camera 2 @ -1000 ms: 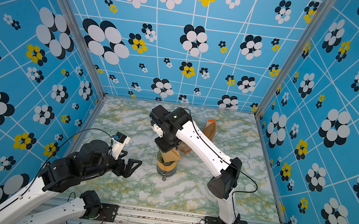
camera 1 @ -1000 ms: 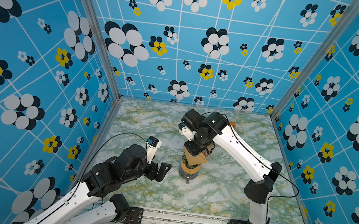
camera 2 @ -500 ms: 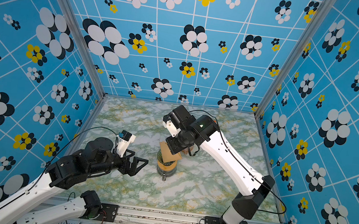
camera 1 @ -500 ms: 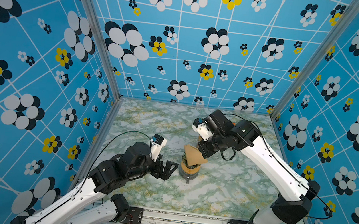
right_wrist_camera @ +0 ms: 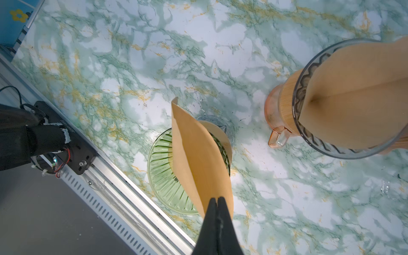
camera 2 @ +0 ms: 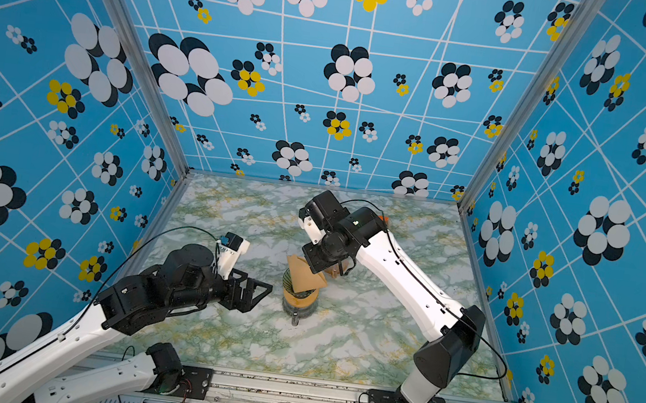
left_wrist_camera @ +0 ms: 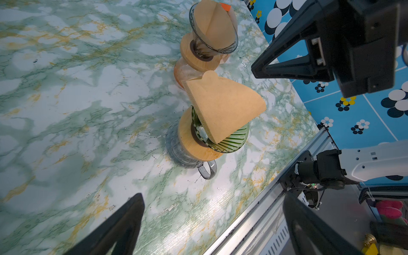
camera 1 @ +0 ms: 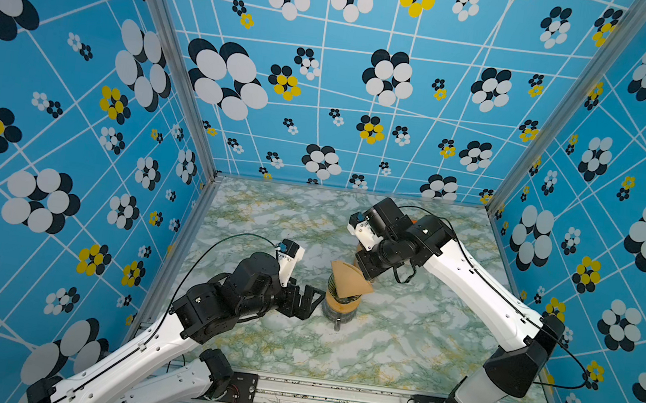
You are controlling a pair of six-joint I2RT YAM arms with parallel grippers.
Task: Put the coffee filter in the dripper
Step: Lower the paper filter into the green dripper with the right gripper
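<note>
A brown paper coffee filter (camera 1: 347, 283) (camera 2: 304, 275) (left_wrist_camera: 223, 110) (right_wrist_camera: 198, 159) stands folded flat and tilted, point down, in the green ribbed glass dripper (camera 1: 331, 286) (left_wrist_camera: 234, 141) (right_wrist_camera: 167, 176). The dripper sits on a wooden collar over a clear glass carafe (left_wrist_camera: 176, 152). My right gripper (camera 1: 365, 277) (camera 2: 315, 270) (left_wrist_camera: 252, 71) (right_wrist_camera: 217, 199) is shut, its tips just beside the filter's upper corner; the left wrist view shows a gap between them. To the left of the dripper my left gripper (camera 1: 315, 304) (camera 2: 261, 297) (left_wrist_camera: 212, 198) is open with nothing between its fingers.
A second clear glass dripper (right_wrist_camera: 309, 136) (left_wrist_camera: 196, 37) holding brown filters stands on an orange carafe (right_wrist_camera: 273, 110) just behind the green one, under my right arm. The metal front rail (camera 1: 331, 396) borders the table, with patterned walls on the other sides.
My right gripper has moved slightly to the right and its jaws have closed. The filter has stayed in the dripper. My left gripper has moved right, closer to the dripper.
</note>
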